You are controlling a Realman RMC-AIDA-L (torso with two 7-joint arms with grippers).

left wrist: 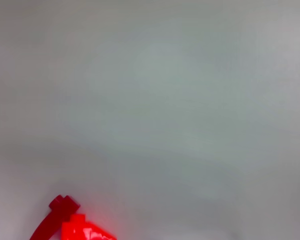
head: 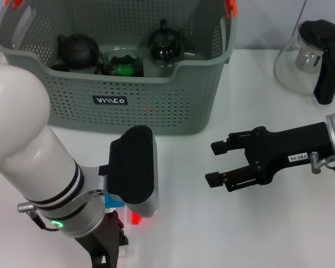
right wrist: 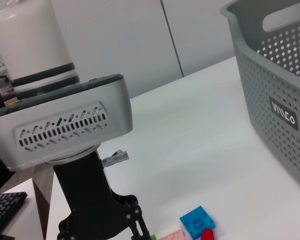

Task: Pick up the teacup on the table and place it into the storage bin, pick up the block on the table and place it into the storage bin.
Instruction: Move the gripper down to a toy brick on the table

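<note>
Blocks: a small cluster, blue beside pink and red, on the white table just under the left gripper; in the head view only a blue and a red patch show past the wrist housing.
Left gripper: low over the blocks at the near edge of the table; its fingers are wide open.
Right gripper: fingers spread, holding nothing, hovering above bare table well to the side of the blocks.
Storage bin: beyond both grippers; already holds two dark teapots and a green-tinted glass cup.
Glass pitcher: beyond the right gripper, apart from the bin.
Risk: the blocks lie touching, so a closing grip could, in my judgement, catch two or nudge one aside.
Risk: the bin's tall wall could clip a carried block lifted too low.
</note>
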